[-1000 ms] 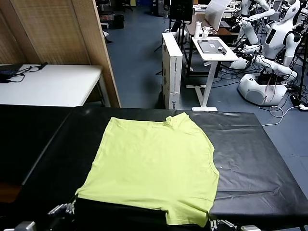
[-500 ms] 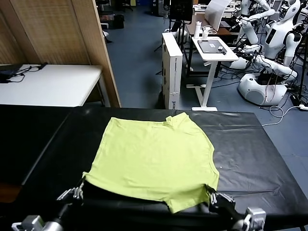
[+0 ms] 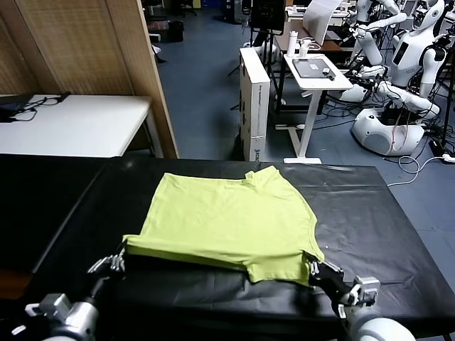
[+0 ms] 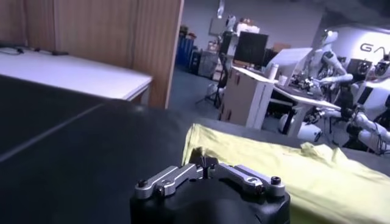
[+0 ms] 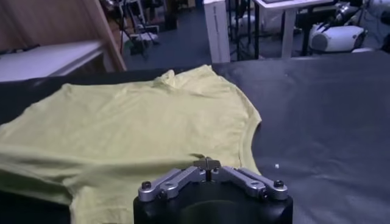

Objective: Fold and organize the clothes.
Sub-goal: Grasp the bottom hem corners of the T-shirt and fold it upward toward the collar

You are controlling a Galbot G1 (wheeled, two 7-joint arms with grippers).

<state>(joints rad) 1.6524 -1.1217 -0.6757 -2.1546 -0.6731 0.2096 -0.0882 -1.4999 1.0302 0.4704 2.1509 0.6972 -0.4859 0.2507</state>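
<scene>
Right, your left pincer [image 3: 117, 260] and right pincer [image 3: 313, 269] each pinch a lifted corner of the T-shirt [image 3: 227, 220] near the black tabletop's [image 3: 370, 213] front edge. You can't see its print; fingertips are visible at the cloth's edge.

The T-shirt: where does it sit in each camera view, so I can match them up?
Head view: T-shirt mid-table, near hem lifted between both grippers.
Left wrist view: beyond the left gripper.
Right wrist view: spread beyond the right gripper.
Shared landmark: the black table.
</scene>
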